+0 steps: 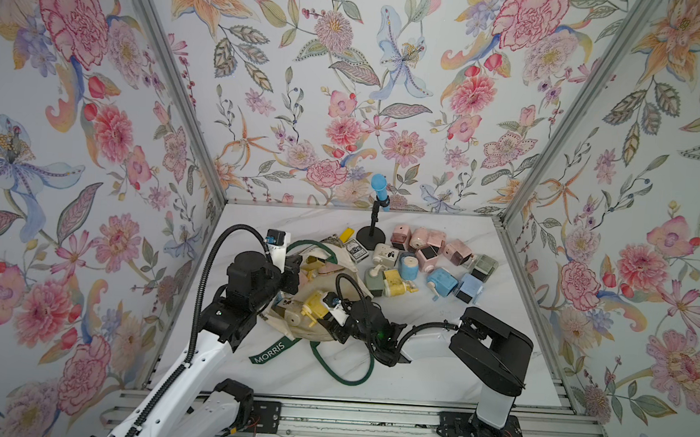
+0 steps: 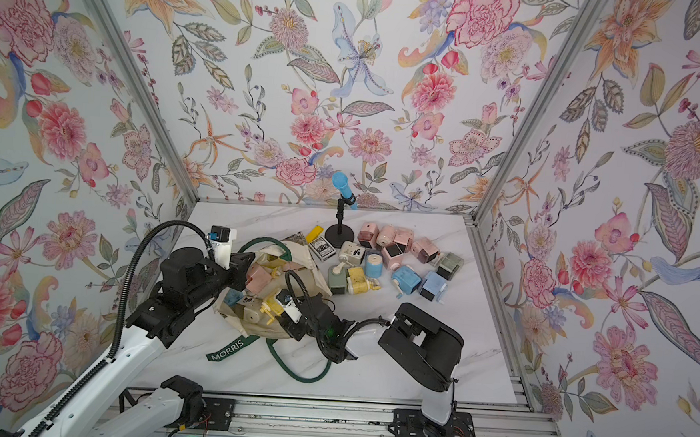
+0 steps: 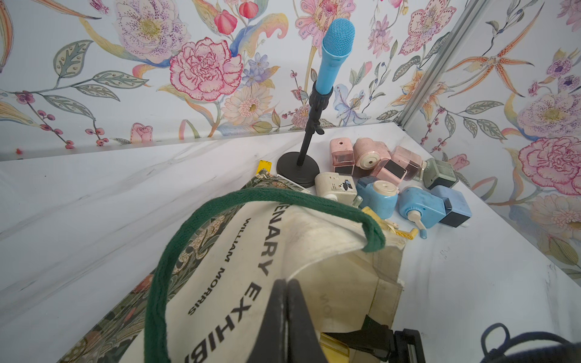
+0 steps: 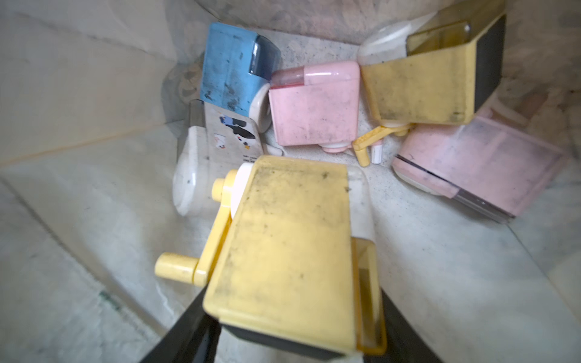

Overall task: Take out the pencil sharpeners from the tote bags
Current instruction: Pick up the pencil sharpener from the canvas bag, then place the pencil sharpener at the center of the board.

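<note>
Left pincer (image 3: 286, 284): we see its jaws pressed together on the cream rim of the tote bag (image 3: 333, 261), on the bag's left side.
Tote bag: slumped on the left half of the counter (image 1: 435, 358), mouth open. It is cream canvas with black lettering, a leafy green base strip and dark green handles. One handle loops toward the front edge, beside a strap reading MORRIS.
Inside the bag: we count a blue sharpener (image 4: 232, 66), a cream sharpener (image 4: 217, 151), a pink sharpener (image 4: 314, 107), a second yellow sharpener (image 4: 421, 85) and a paler pink sharpener (image 4: 478, 169), all smudged grey.
Yellow sharpener (image 4: 283, 239): boxy and grimy, with a crank on one side and a dark panel at one end. It sits at the bag's mouth.
Right pincer (image 4: 295, 339): gripping the yellow sharpener, a finger on each side.
Yellow bar (image 1: 346, 234) and dark printed box (image 1: 354, 249): just behind the bag.
Microphone (image 1: 379, 190): blue, on a black stand near the back edge.
Sharpener pile (image 1: 425, 261): pink, blue, green, cream and yellow, crowded together toward the back right corner.
</note>
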`<state>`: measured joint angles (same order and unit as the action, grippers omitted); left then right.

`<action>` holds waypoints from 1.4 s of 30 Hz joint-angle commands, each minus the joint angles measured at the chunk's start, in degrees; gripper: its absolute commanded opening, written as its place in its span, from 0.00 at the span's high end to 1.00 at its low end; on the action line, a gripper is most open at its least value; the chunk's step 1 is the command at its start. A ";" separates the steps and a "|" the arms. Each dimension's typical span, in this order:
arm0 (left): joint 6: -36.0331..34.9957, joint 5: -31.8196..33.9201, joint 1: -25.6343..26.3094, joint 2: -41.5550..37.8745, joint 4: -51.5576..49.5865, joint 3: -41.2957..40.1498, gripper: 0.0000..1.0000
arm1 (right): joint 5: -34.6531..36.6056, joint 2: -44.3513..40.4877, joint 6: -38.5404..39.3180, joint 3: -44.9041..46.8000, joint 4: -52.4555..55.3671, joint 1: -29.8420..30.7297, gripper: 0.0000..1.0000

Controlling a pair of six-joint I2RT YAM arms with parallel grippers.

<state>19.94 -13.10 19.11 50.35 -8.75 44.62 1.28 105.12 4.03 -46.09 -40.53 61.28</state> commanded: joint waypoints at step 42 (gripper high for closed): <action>0.87 2.49 -1.67 -2.46 -0.61 0.34 1.00 | -4.59 -32.84 -15.21 26.71 -9.05 -17.40 0.47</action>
<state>20.36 -12.60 18.11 49.36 -9.02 44.64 -5.13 72.23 -10.20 -20.45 -46.98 44.05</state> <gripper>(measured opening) 0.049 0.599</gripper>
